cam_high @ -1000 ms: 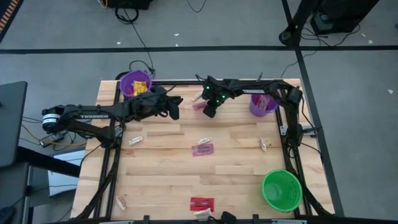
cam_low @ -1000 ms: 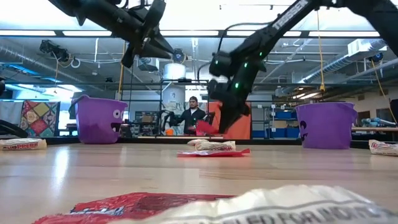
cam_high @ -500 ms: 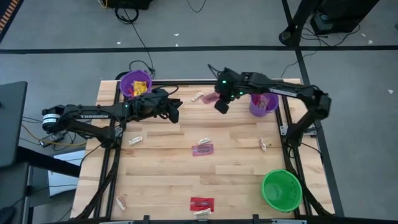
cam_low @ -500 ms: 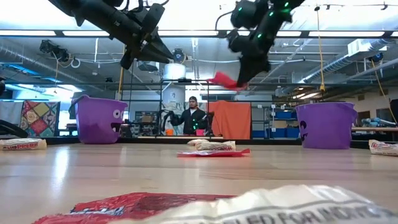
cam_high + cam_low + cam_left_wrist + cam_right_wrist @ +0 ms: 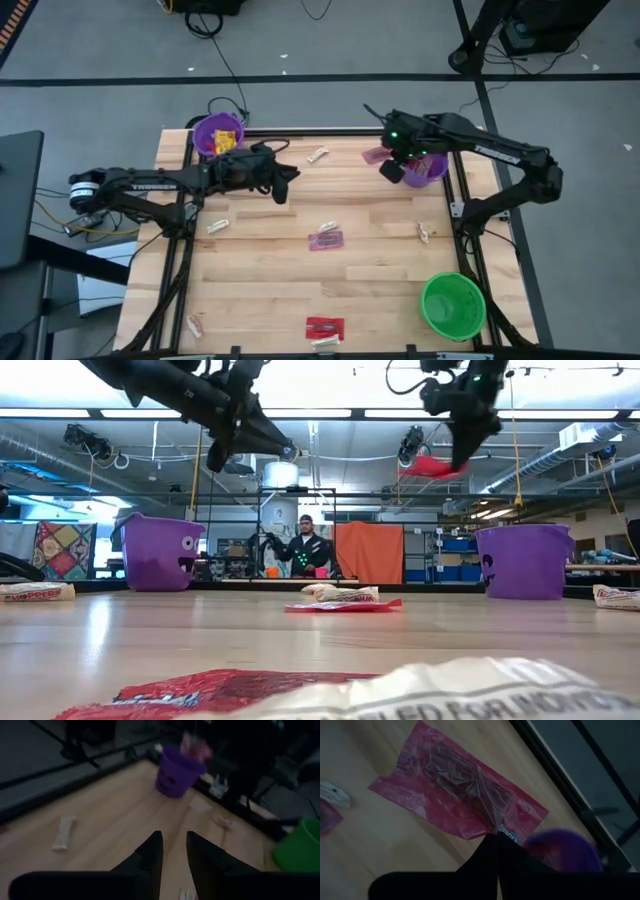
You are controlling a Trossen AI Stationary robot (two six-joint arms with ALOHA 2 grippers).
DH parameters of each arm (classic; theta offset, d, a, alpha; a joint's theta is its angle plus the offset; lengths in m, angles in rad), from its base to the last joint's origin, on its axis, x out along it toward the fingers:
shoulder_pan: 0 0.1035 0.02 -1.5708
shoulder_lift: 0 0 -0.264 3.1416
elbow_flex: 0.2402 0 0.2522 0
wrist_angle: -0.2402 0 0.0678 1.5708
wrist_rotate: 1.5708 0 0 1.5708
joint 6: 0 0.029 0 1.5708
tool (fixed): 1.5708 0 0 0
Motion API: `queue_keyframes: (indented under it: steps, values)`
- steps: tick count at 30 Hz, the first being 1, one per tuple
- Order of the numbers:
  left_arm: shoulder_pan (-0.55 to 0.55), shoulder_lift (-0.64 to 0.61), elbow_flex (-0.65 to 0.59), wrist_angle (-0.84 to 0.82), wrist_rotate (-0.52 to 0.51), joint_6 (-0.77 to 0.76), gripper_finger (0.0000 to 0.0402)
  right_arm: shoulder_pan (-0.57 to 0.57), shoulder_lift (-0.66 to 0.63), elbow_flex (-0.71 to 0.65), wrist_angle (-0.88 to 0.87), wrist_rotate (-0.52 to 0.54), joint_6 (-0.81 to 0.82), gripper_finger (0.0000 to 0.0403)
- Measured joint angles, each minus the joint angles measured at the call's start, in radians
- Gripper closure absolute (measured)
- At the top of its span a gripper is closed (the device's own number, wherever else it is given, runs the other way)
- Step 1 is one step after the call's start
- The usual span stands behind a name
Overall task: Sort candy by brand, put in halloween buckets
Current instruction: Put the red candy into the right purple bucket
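Now the right hand pinches a pink candy wrapper by one edge, holding it in the air just beside the right purple bucket, at two o'clock on the tabletop. The wrapper looks light, thin and floppy, likely slippery, so an edge pinch seems apt. The left hand hovers near eleven o'clock, fingers slightly spread and holding nothing, by the left purple bucket.
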Motion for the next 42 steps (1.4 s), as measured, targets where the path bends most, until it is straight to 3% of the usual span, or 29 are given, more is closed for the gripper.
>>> queue_keyframes:
  steps: [7, 12, 16, 23, 33, 42]
  values:
    - [-0.011, 0.096, 0.0, -0.005, 0.083, -0.001, 0.0301, -0.007, -0.129, -0.103, -0.04, 0.025, 0.068, 0.0398]
    - [-0.02, 0.151, 0.0, 0.018, 0.09, 0.013, 0.0296, -0.019, -0.205, -0.226, -0.105, 0.123, 0.187, 0.0396]
    - [-0.041, 0.181, 0.0, 0.052, 0.084, 0.122, 0.0295, -0.03, -0.244, -0.322, -0.101, 0.218, 0.25, 0.0393]
    - [-0.054, 0.257, 0.0, 0.104, 0.09, 0.209, 0.0269, -0.044, -0.257, -0.418, -0.105, 0.246, 0.362, 0.0343]
    - [-0.055, 0.426, 0.0, 0.284, 0.134, 0.213, 0.02, -0.014, -0.287, -0.383, -0.111, 0.248, 0.373, 0.0251]
    - [-0.072, 0.619, 0.0, 0.376, 0.295, 0.209, 0.0194, 0.095, -0.351, -0.22, -0.017, 0.251, 0.368, 0.0245]
